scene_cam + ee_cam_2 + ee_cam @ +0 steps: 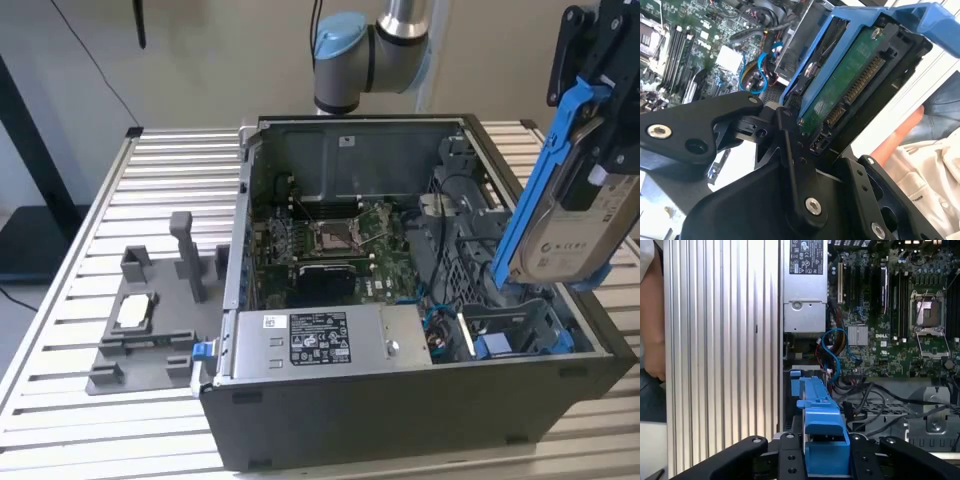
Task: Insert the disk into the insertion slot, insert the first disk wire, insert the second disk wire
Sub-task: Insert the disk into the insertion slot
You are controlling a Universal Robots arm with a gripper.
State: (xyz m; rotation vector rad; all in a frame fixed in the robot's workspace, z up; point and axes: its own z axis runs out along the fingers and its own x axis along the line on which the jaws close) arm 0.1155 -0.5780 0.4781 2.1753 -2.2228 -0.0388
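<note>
The black metal gripper (pixel 825 456) sits closest to the lens in both wrist views. Its linked fingers (pixel 790 150) are clenched on one end of the disk (pixel 575 230), a flat silver-grey hard drive with a white label, clipped in a bright blue plastic carrier frame. In the second wrist view the disk's (pixel 850 85) green circuit-board underside and its dark connector row face the camera. In the first wrist view the blue frame (pixel 820 410) runs edge-on away from the fingers toward the open black computer case (pixel 400 420).

In the exterior view the gripper (pixel 600 110) holds the disk steeply tilted above the case's front corner. That is the corner where the insertion slot (pixel 510 335) stands, a grey rectangular drive-bay cage with blue plastic tabs. The disk's lower end hangs just above the cage (contact cannot be judged), and the drive is not seated in it.

Inside the case lie the green motherboard (pixel 340 245) and a looped bright blue cable (pixel 832 347), and along the front wall sits a silver power-supply box (pixel 320 345) with a white label. The case rests on a ribbed aluminium table (pixel 170 170). Beside the case, on that table, is a grey moulded fixture plate (pixel 150 320). Behind the case rises the arm's grey joint with a blue cap (pixel 345 55). A person's arm (pixel 652 340) shows just off the table's edge, well apart from the case.
</note>
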